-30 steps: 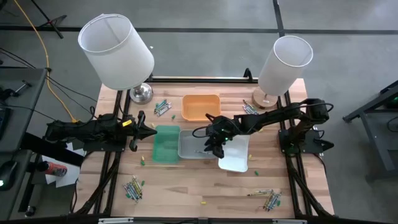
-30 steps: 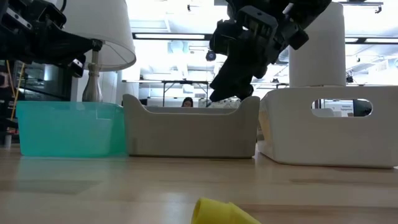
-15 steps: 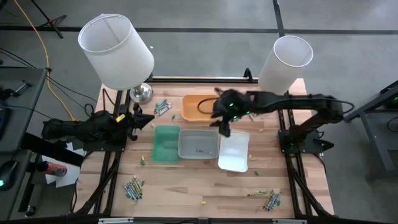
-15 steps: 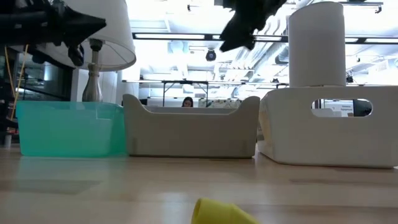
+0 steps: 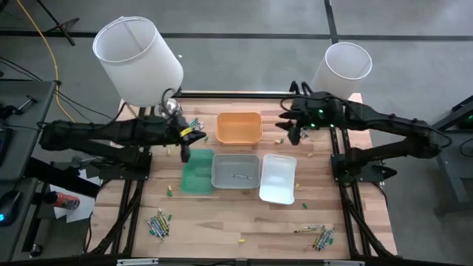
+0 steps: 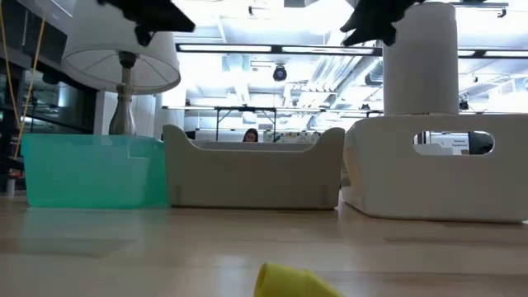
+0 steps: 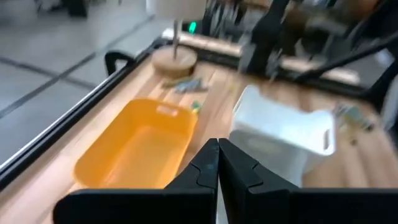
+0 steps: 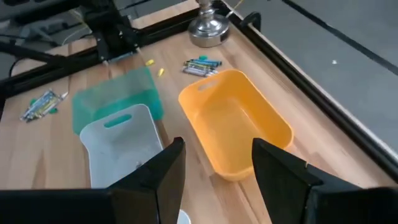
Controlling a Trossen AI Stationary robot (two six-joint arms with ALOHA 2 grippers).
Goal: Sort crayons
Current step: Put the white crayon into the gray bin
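The right gripper (image 5: 290, 127) hangs with its fingers partly open and empty above the table's far right part, between the orange tray (image 5: 239, 127) and the right lamp (image 5: 336, 74). A heap of crayons (image 5: 297, 128) lies just at its 3 o'clock. The left gripper (image 5: 185, 142), pressed shut and holding nothing, hovers with another crayon heap (image 5: 194, 127) at its 1 o'clock, near the green tray (image 5: 197, 171).

Grey concrete floor (image 5: 244, 18) surrounds the wooden tabletop (image 5: 222, 222) (two white-shaded lamps (image 5: 137, 52) stand at its back corners). Beyond, ceiling strip lights (image 6: 247, 48) brighten an open workspace.
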